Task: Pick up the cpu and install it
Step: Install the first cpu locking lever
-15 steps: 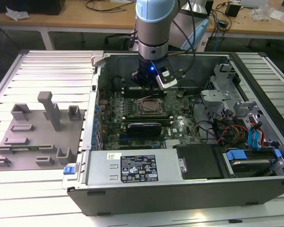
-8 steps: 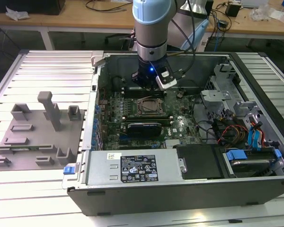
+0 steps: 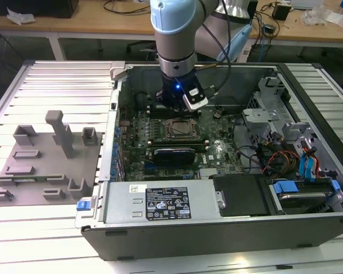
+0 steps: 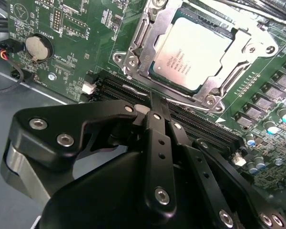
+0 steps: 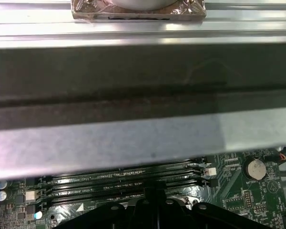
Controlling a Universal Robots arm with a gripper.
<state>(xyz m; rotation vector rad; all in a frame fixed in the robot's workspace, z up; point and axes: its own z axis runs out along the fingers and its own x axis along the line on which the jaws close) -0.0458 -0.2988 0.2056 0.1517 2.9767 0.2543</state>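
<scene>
The cpu (image 4: 193, 52) lies flat in its socket (image 4: 133, 57) on the green board (image 4: 62, 71), its pale silver top facing up inside the metal frame; there is small print on it, too fine to make out. In the second wrist view the tool (image 4: 155, 107) hangs just beside the socket's near edge, over the dark memory slots (image 4: 109, 88), its black fingers (image 4: 157, 133) brought together with nothing between them and not touching the chip. A round coin battery (image 4: 38, 46) sits further off on the board. In the exterior view the tool (image 3: 180, 103) hangs under the pale blue arm (image 3: 172, 28) inside the open computer case (image 3: 228, 228), near the case's far wall and just behind the socket (image 3: 180, 128). A power supply with a white label (image 3: 167, 202) lies along the case's near side, with drive bays and coloured cables toward the exterior view's right. The case rests on a ribbed metal bench (image 3: 51, 80), and a grey tray of plastic blocks (image 3: 46, 160) sits on it to the exterior view's left. Wooden desks with cables stand behind. The first wrist view looks across the memory slots (image 5: 124, 179) at the case's grey wall (image 5: 133, 138), with the battery (image 5: 253, 168) to one side.
</scene>
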